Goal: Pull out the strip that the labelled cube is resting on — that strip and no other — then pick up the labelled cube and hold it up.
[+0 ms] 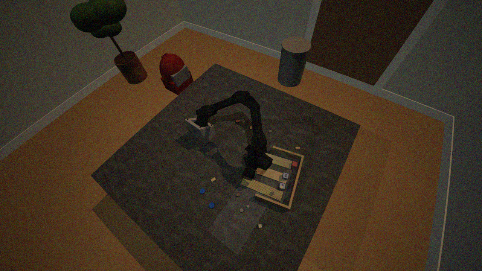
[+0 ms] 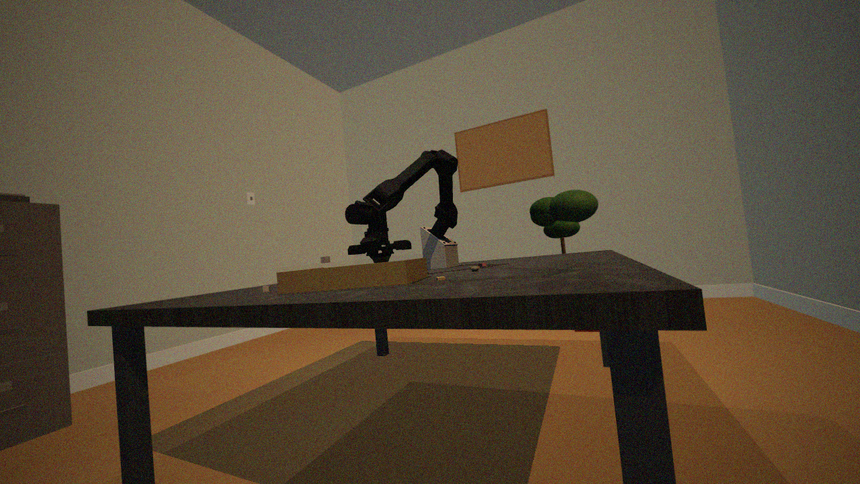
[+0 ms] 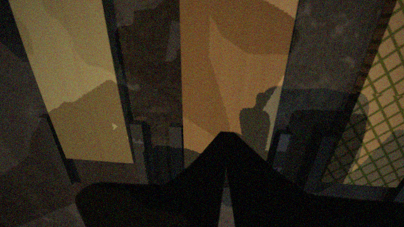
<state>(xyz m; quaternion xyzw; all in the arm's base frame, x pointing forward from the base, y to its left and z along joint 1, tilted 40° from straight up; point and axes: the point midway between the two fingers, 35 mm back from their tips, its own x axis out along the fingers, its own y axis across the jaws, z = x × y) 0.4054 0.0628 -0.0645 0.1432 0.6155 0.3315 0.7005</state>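
A wooden tray (image 1: 296, 181) (image 2: 349, 277) holds three strips side by side: a pale yellow one (image 1: 281, 161) (image 3: 72, 63), an orange middle one (image 1: 271, 173) (image 3: 202, 79) and a green-checked one (image 1: 263, 188) (image 3: 382, 94). At their far ends stand a red cube (image 1: 295, 164) and two white cubes with dark marks (image 1: 285, 175) (image 1: 282, 185). I cannot read the marks. My gripper (image 1: 248, 175) (image 2: 377, 255) (image 3: 226, 138) is shut, points down and sits low over the near end of the orange strip. I see nothing between the fingers. The cubes are out of the wrist view.
Two blue discs (image 1: 202, 191) (image 1: 211, 204), small tan bits and pebbles lie scattered on the dark table (image 1: 151, 175). A paler grey patch (image 1: 235, 219) lies in front of the tray. The arm's white base (image 1: 199, 129) stands behind.
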